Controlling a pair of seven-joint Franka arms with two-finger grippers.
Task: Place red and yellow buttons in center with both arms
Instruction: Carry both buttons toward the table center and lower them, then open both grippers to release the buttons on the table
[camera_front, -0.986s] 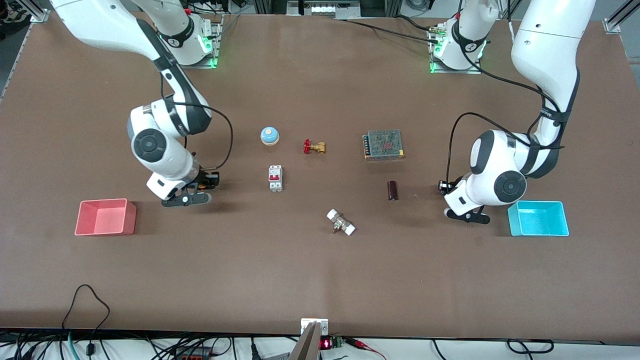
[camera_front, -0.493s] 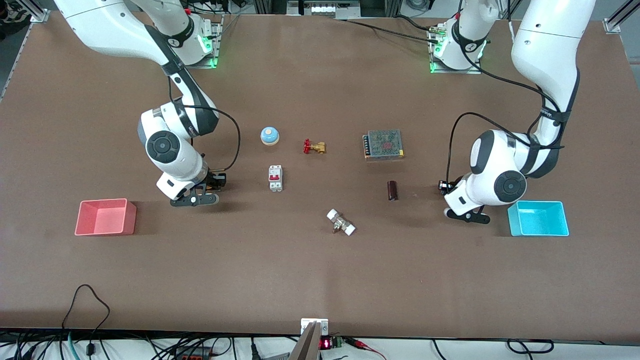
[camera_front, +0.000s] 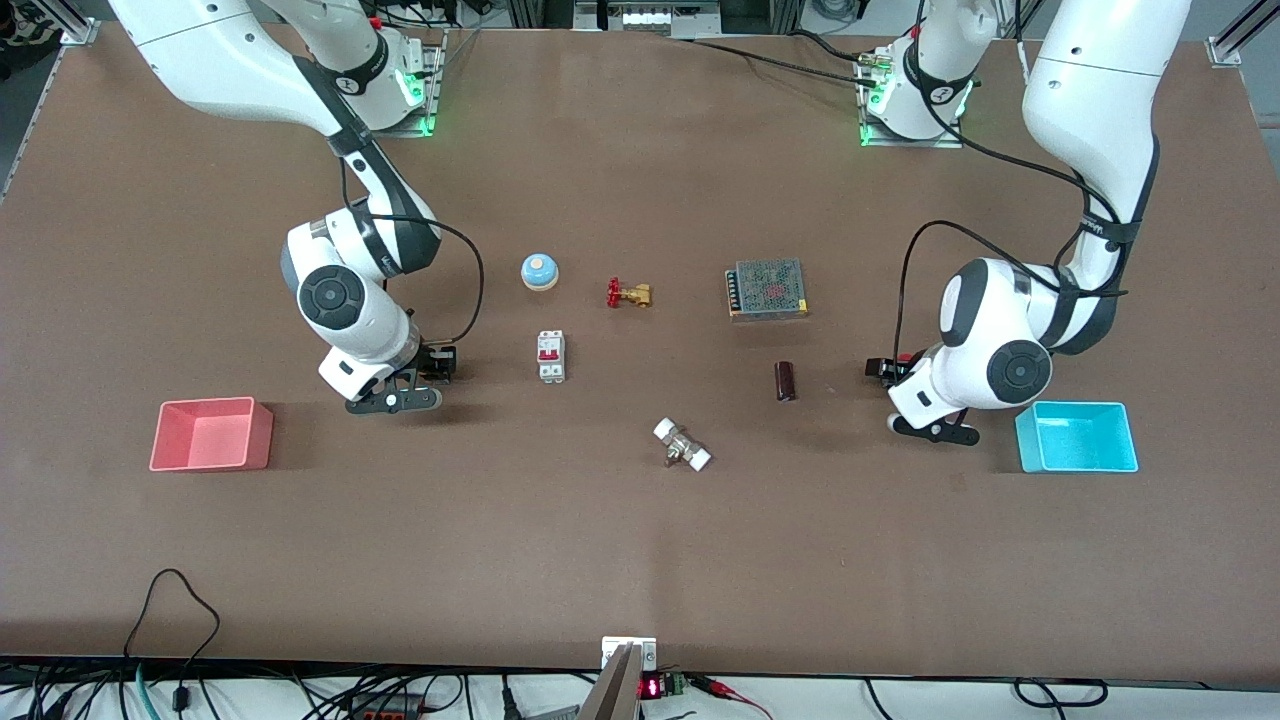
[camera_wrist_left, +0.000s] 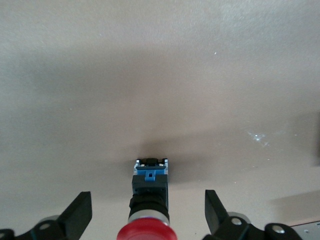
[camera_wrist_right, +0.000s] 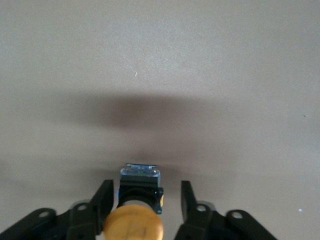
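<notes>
The red button (camera_wrist_left: 149, 210) has a black body and lies on the brown table between my left gripper's (camera_wrist_left: 147, 196) wide-open fingers, which do not touch it. In the front view that gripper (camera_front: 878, 368) is low over the table beside the cyan tray (camera_front: 1077, 437), and a bit of red (camera_front: 905, 357) shows there. The yellow button (camera_wrist_right: 140, 200) sits between my right gripper's (camera_wrist_right: 146, 185) fingers, close against one, with a gap to the other. In the front view the right gripper (camera_front: 440, 365) is low over the table between the pink tray (camera_front: 211, 434) and the white breaker (camera_front: 551, 356).
Around the table's middle are a blue dome (camera_front: 539, 271), a brass valve with a red handle (camera_front: 629, 294), a metal power supply (camera_front: 767, 289), a dark cylinder (camera_front: 786, 381) and a white fitting (camera_front: 682, 445).
My right gripper has moved slightly toward the white breaker, slowing down. My left gripper has opened wide.
</notes>
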